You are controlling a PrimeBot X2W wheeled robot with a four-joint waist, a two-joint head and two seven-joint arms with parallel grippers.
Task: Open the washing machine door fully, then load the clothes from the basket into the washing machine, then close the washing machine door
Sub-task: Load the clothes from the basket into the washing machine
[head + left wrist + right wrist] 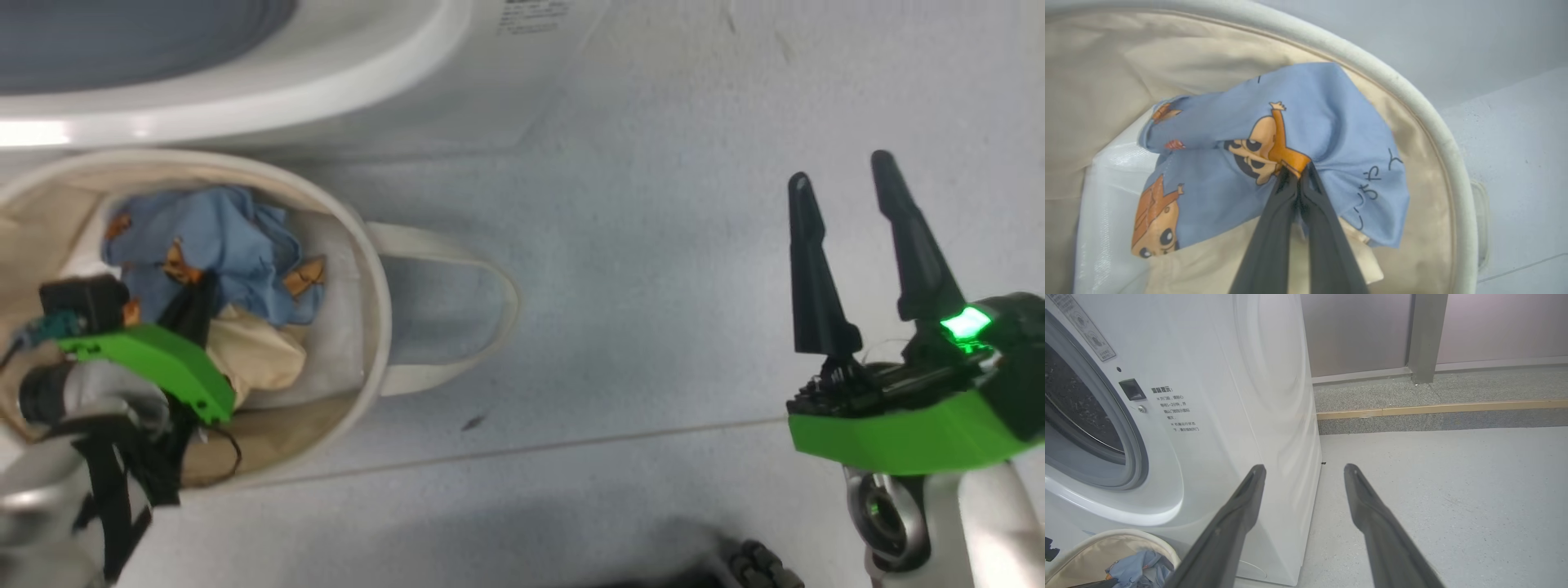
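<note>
The off-white basket [371, 269] stands on the floor right in front of the white washing machine [343, 73]. Inside it lie the clothes: light blue cartoon-print fabric [220, 237] and a cream-beige cloth [257, 351]. My left gripper [1298, 171] reaches down into the basket and is shut on a fold of the blue fabric [1298, 110]. Out to the right my right gripper [845, 175] hangs over the bare floor, open and holding nothing. The machine's grey gasket ring [1133, 457] and dark drum mouth [1073, 412] show uncovered. The washing machine door is out of view.
A looped handle [482, 278] of the basket lies flat on the floor toward the right. A white liner pad [1106, 204] sits in the basket under the clothes. Beyond the machine's side runs a raised grey step [1433, 404] with a wooden strip, below a wall.
</note>
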